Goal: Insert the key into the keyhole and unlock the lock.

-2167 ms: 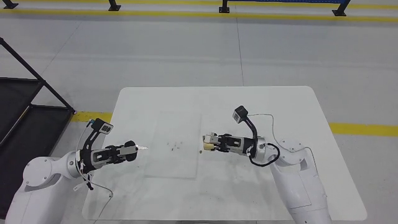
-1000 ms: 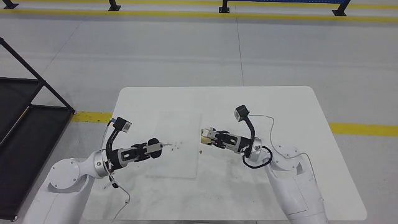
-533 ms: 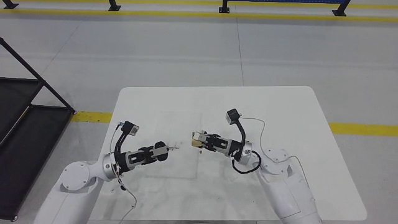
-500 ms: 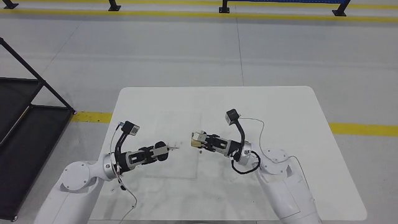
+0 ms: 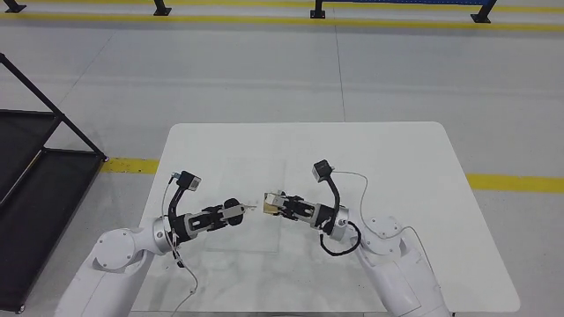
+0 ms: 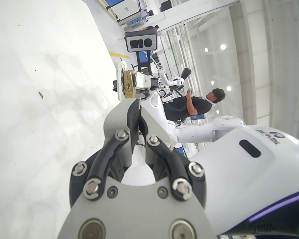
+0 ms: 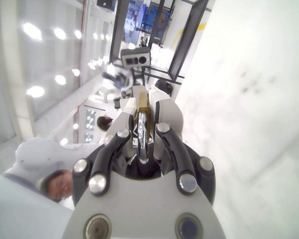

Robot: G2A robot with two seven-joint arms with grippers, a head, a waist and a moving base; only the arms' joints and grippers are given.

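Observation:
A brass padlock (image 5: 274,202) is held off the white table (image 5: 397,158) in my right gripper (image 5: 284,204), which is shut on it. In the right wrist view the silver shackle (image 7: 142,138) runs back between the fingers and the brass body (image 7: 142,106) sticks out in front. My left gripper (image 5: 236,210) is shut on a small silver key (image 5: 254,204) whose tip points at the padlock, a short gap away. From the left wrist, the padlock (image 6: 128,84) faces the shut left gripper (image 6: 137,105), with its keyhole face towards me.
A faint clear sheet (image 5: 247,176) lies on the middle of the table, with a few dark specks (image 5: 249,199) on it. A black rack (image 5: 35,167) stands on the floor off the table's left side. The table's right half (image 5: 423,194) has free room.
Both arms have come together over the middle of the table. The left gripper with the key moved right, the right gripper with the padlock moved left, and the gap between them has narrowed.

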